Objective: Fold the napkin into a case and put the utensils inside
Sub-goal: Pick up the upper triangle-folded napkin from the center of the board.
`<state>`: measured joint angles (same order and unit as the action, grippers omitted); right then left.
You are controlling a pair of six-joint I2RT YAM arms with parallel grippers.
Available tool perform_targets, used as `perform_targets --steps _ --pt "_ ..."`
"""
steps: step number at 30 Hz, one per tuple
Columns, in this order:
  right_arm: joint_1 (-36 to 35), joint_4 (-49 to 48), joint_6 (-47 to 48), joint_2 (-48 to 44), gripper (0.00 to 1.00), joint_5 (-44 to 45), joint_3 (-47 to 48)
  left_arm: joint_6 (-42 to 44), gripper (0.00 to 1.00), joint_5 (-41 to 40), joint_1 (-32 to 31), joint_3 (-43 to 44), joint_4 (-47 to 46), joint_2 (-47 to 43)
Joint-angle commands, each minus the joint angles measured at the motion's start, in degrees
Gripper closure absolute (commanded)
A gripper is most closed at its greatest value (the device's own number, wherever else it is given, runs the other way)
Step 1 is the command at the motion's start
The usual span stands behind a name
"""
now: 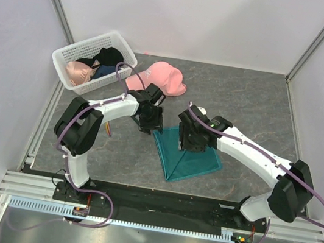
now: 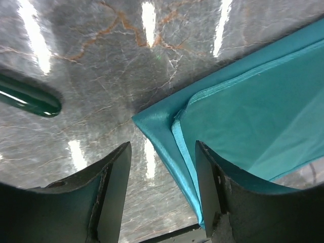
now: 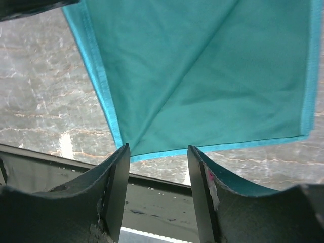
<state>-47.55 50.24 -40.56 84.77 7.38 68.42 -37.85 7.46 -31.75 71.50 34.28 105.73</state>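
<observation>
Where the napkin [image 1: 192, 158] lies: flat on the grey marbled table [image 1: 257, 106], near the middle, beneath the heads of both arms, folded to a rough four-sided shape with one point toward the near edge.
Napkin layers: the left wrist view shows an upper layer with a hemmed, rounded corner resting on a lower layer whose pointed corner [image 2: 144, 121] sticks out past it. The right wrist view shows a diagonal crease [image 3: 187, 86] running to a corner.
Left gripper [image 1: 149, 122]: over the napkin's far-left corner, jaws spread and grasping nothing. The hem runs under one finger [image 2: 210, 197]; I cannot tell whether they touch.
Right gripper [image 1: 191, 141]: over the napkin's far part, released, nothing between its fingers [image 3: 115, 192]. A napkin corner shows in the gap.
Utensils: a dark green handle [image 2: 30, 98] lies on the table, apart from the cloth. An orange sliver [image 1: 109, 129] shows beside the left arm, too small to identify.
Pink cap [image 1: 159, 78]: on the table beyond the left gripper.
White basket [image 1: 61, 56]: far-left corner, holding dark and tan items.
</observation>
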Motion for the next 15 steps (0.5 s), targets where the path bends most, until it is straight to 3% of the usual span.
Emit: perform_targets --steps 1,9,15 --pt "-3.0 -1.4 -2.8 1.9 0.42 -0.3 2.2 -4.7 0.41 -4.4 -0.9 2.4 1.0 1.7" --pt "-10.7 -5.4 -3.7 8.2 0.36 -0.9 4.4 -5.6 0.49 -5.6 -1.7 4.6 1.2 3.8" --pt "-13.5 -7.1 -3.5 12.1 0.31 -1.0 6.5 -6.4 0.49 -5.8 -1.9 4.2 1.4 4.7"
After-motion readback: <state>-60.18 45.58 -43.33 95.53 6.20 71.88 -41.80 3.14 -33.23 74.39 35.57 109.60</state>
